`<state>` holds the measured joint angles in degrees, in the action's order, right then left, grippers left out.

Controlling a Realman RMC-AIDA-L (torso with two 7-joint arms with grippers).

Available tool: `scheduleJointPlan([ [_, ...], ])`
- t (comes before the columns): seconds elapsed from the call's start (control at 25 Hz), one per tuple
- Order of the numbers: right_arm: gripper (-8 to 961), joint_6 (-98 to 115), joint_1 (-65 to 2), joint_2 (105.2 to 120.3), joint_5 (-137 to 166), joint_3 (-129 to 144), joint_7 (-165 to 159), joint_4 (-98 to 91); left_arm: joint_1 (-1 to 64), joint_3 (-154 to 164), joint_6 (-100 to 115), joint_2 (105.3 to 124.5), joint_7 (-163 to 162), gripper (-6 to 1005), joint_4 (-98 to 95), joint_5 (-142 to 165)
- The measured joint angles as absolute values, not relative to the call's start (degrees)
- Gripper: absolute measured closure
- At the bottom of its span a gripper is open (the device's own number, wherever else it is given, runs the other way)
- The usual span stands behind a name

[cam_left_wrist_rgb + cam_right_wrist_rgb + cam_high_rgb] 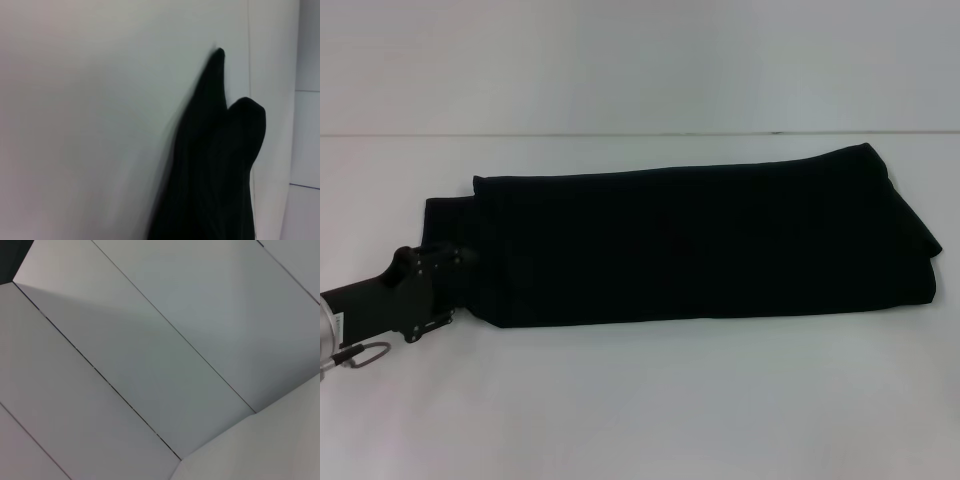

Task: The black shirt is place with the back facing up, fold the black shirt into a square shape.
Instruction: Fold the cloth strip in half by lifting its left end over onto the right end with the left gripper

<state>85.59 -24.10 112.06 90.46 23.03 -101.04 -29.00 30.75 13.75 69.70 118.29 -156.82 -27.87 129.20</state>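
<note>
Black shirt lay as a long folded band across the counter, soft, light, floppy, likely best pinched at its left end corners, where the left gripper sat, grip state unclear.

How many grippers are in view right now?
1. The left gripper is at the left end of the black shirt, which lies as a long band on the table. The right gripper does not show in any view.

No readable text, label or number on any visible surface.
</note>
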Motion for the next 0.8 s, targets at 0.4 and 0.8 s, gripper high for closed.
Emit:
scheduleJointPlan([
  [0.4,266,85.8,-24.1,112.06,90.3,23.0,-101.1,-28.8,30.0,12.8,70.7,118.31,-155.2,402,-28.3,127.8],
  [0.8,267,85.7,-24.1,112.12,90.4,23.0,-101.0,-28.7,29.7,13.6,69.7,118.06,-153.6,406,-27.9,129.5],
])
